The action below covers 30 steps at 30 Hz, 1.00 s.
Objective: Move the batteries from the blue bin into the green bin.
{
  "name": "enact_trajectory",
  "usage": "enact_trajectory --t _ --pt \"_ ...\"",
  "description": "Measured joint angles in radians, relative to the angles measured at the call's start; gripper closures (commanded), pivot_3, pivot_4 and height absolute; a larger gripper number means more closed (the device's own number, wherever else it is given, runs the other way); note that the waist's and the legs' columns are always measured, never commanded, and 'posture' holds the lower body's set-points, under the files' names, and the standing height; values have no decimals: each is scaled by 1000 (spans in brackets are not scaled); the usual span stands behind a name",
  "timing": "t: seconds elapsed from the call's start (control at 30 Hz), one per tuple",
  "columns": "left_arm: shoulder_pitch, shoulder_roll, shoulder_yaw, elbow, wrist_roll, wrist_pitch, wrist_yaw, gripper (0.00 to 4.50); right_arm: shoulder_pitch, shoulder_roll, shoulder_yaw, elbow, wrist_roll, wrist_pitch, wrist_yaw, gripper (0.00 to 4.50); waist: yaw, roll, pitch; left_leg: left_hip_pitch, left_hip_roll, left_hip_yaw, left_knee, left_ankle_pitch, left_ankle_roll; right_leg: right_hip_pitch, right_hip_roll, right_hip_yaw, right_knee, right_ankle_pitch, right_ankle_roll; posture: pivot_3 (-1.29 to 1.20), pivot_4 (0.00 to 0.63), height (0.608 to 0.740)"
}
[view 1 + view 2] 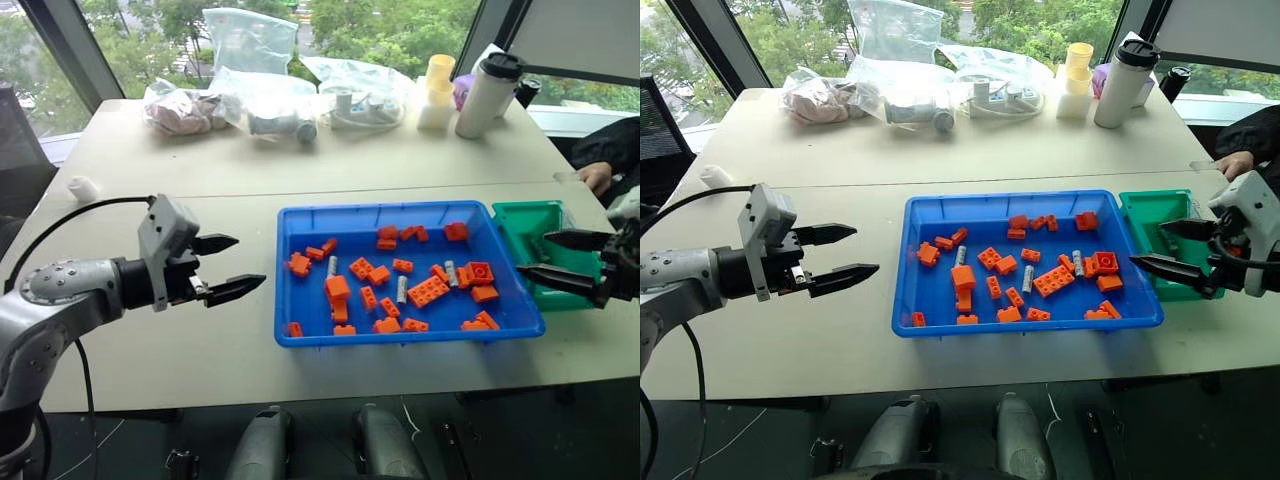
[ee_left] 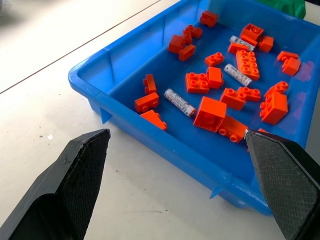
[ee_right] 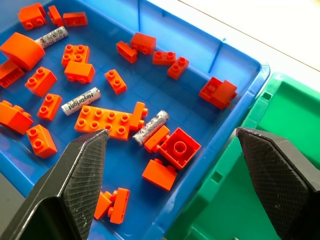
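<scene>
Looking down from the head, the blue bin (image 1: pixel 410 340) sits mid-table with three batteries (image 1: pixel 402 290) lying among orange bricks (image 1: pixel 428 291) on its floor. Taking that bin as the landmark, the left gripper (image 1: pixel 224 267) hovers off its left side, well apart from the rim, jaws spread wide and holding nothing. The right gripper (image 1: pixel 550 255) hangs over the green bin (image 1: pixel 528 218), which stands touching the blue bin's right end; its jaws too are wide apart and empty. One battery lies left of the blue bin's middle, one near the centre, one toward the right end, closest to the right gripper. Beyond the blue bin's far side are plastic bags (image 1: pixel 270 100) and a travel mug (image 1: pixel 488 95), and a person's hand (image 1: pixel 597 177) rests at the table's right edge.

From the left wrist, the spread fingers (image 2: pixel 75 185) frame the blue bin's near corner; all three batteries show inside, none between the tips.

From the right wrist, one finger overlaps the blue bin and the other the green one. This view shows printing on the batteries' wrappers and the green bin's floor.
</scene>
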State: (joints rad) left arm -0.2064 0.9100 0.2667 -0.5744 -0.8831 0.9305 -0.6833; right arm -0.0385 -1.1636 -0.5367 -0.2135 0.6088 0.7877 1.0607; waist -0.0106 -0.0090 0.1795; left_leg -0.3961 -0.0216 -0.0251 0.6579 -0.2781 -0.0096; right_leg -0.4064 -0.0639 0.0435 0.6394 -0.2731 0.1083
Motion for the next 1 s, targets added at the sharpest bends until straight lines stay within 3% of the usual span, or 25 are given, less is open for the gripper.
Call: enact_trajectory --t 0.63,0.9,1.0 --pt "1 15 -28 6 54 -22 -37 0 -23 26 24 5 -1 -23 -13 283 0 0 0 0 0 0 0 0 0 0 0 0 0 0 0 0 150 740" --pt "-24 29 -51 27 72 -48 -104 0 -108 28 96 53 -16 -30 -22 283 -1 0 0 0 0 0 0 0 0 0 0 0 0 0 0 0 150 740" --pt "-33 54 -82 47 103 -67 -143 0 -210 33 151 73 -13 6 -49 283 -5 0 0 2 0 1 0 0 0 0 1 0 2 0 0 0 150 740"
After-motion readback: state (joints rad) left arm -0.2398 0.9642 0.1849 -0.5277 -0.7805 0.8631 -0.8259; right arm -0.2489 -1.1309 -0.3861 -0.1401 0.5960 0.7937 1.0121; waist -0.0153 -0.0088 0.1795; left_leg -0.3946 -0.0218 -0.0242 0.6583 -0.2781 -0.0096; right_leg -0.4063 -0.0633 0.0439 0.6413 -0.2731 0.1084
